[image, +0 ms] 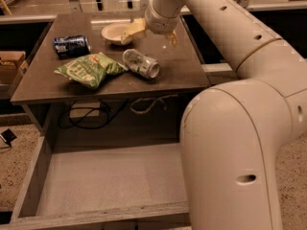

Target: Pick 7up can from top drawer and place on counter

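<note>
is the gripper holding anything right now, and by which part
Nothing is held. The gripper is open above the counter; the 7up can lies on its side on the counter, clear of the gripper.

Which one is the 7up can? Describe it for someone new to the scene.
On the dark counter above the open top drawer, look just right of the green chip bag. The 7up can lies on its side there, in front of the gripper hovering open by the white bowl. It is pale and silvery, unlike the dark blue can at the far left.
</note>
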Available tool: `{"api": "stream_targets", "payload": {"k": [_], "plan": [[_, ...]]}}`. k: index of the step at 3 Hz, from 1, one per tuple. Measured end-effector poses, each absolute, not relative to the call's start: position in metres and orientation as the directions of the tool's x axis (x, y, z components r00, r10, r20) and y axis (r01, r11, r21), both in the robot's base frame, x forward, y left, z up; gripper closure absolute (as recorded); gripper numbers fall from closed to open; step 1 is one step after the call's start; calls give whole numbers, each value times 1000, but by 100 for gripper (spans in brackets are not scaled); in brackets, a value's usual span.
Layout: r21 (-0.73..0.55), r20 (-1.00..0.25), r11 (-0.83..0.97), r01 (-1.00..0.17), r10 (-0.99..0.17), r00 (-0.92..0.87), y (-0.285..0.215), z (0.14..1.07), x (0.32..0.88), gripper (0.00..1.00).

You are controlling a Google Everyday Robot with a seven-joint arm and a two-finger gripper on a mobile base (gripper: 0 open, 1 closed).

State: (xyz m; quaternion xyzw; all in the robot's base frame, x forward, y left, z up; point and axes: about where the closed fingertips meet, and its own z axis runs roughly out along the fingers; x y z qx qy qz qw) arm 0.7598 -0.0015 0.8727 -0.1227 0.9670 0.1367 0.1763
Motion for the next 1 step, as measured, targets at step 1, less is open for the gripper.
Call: {"api": "stream_targets", "payload": {"k": [1], "plan": [[221, -375, 933, -285, -189, -908, -1, 873, 760, 0]]}}
